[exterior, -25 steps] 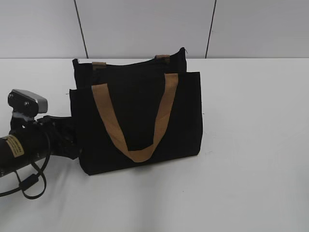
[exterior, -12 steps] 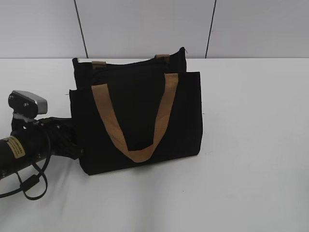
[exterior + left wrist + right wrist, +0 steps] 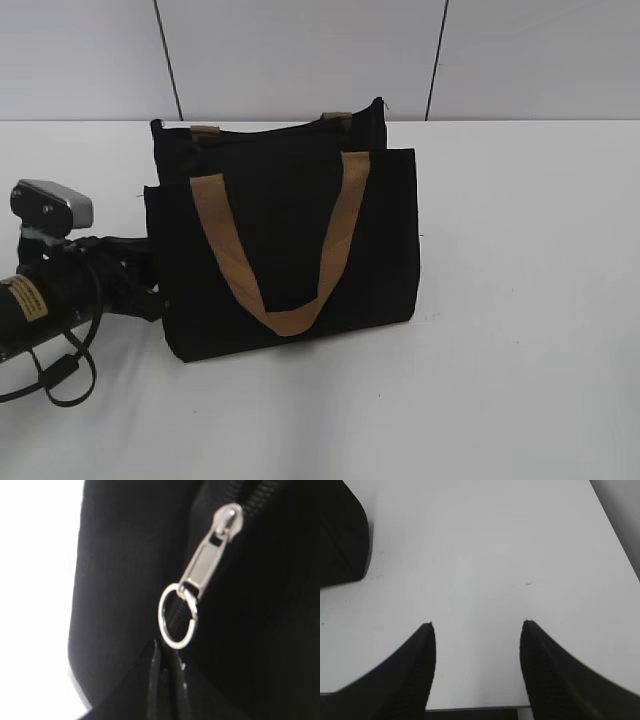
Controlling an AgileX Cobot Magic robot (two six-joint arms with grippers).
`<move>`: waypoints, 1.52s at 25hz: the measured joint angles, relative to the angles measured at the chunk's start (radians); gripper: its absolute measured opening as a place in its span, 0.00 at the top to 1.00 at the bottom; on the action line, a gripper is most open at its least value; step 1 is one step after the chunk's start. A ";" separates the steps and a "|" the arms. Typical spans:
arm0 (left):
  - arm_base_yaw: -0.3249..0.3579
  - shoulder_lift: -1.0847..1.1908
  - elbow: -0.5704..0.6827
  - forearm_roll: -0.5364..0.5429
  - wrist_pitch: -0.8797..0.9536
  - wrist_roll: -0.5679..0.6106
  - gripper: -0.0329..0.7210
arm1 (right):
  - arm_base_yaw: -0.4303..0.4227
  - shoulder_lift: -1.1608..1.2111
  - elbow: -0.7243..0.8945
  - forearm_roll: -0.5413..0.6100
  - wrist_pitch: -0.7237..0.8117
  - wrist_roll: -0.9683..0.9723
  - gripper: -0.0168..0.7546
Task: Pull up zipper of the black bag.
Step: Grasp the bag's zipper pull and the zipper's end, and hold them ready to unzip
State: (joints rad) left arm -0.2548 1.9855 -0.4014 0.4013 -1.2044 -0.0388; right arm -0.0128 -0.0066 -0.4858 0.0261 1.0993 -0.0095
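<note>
So the black bag (image 3: 285, 240) is standing upright on the white table (image 3: 520, 300), a bit left of centre, front pocket panel facing us and one tan strap (image 3: 285, 250) hanging down over it in a V shape. The left arm is tucked in low against the bag's left side, and from out here I can't really make out its tips against the dark fabric.

The left wrist view is where it gets interesting. The zipper (image 3: 212, 555) sits on the black zip line on that side of the bag, silver pull tab slanting down and to the left, with a small metal ring (image 3: 177, 615) hanging off its end. The left gripper (image 3: 166, 675) has its two thin fingertips pressed together with basically no gap, right under the bottom of that ring. Whether it's actually pinching the ring, can't tell, too blurry.

The right gripper (image 3: 477, 645) is well away from everything, fingers spread wide over bare table, holding nothing. A corner of the bag (image 3: 340, 535) shows at the upper left there.
</note>
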 joint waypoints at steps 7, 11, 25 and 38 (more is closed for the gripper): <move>0.000 -0.198 0.038 -0.090 0.043 0.000 0.95 | 0.000 0.000 0.000 0.000 -0.001 0.000 0.43; 0.000 -0.365 0.042 -0.123 0.154 0.013 0.95 | 0.000 0.000 0.000 0.000 -0.001 0.000 0.43; 0.000 -0.659 0.043 -0.134 0.365 0.022 0.95 | 0.000 0.000 0.000 0.000 -0.001 0.000 0.43; 0.000 -0.772 0.016 -0.078 0.571 -0.110 0.95 | 0.000 0.075 -0.004 0.221 -0.033 -0.148 0.43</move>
State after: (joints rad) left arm -0.2548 1.2139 -0.3854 0.3235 -0.6338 -0.1492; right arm -0.0128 0.0682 -0.4898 0.2470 1.0663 -0.1576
